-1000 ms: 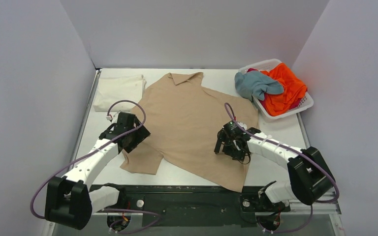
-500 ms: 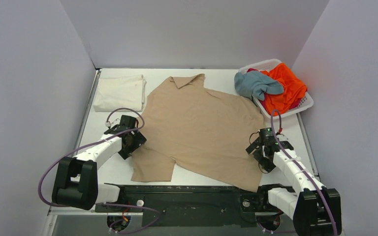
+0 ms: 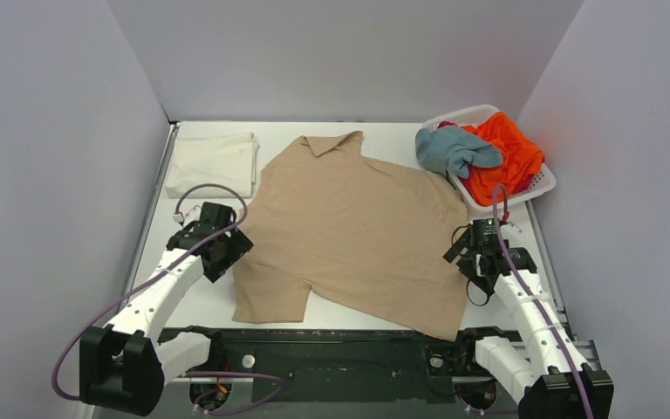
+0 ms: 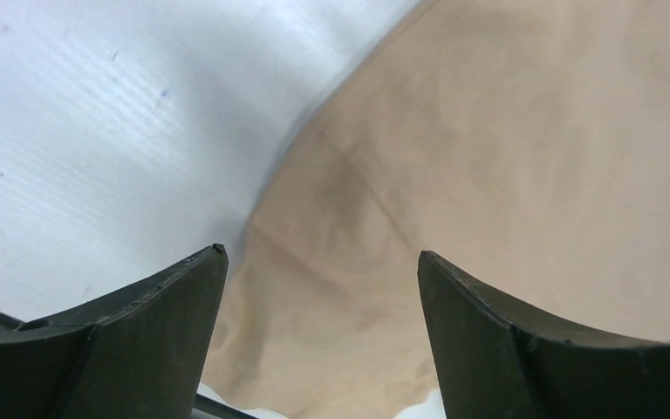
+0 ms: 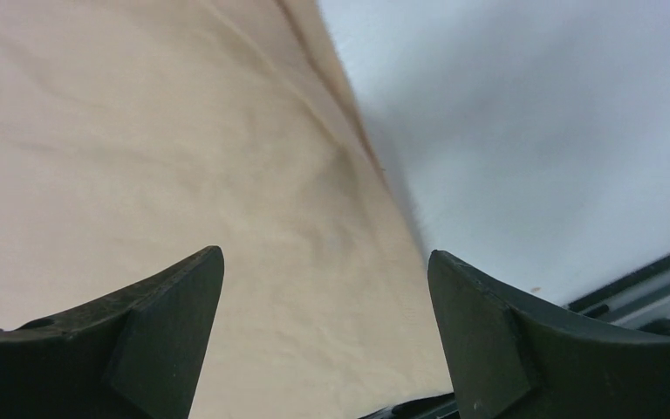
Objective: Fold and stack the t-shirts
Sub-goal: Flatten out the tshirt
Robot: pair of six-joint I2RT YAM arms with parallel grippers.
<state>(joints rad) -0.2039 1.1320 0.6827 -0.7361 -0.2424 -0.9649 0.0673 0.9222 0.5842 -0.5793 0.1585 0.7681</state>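
Tan shirt (image 3: 349, 227) lies flat, collar left, hem right. Left gripper (image 3: 227, 255) at its sleeve edge, right gripper (image 3: 471, 260) at opposite edge; both spread, empty.

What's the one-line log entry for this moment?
tan shirt spread out | left pincer open over shirt edge | right pincer open over opposite edge | cream shirt folded, far left

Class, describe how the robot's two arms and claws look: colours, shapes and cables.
The left arm and right arm have white tubular links joined by blocky black joints. A purple cable loops along each arm. The left claw and right claw each have two matte black, wedge-shaped fingers tapering to blunt tips. Small markings show on the right claw's black housing.
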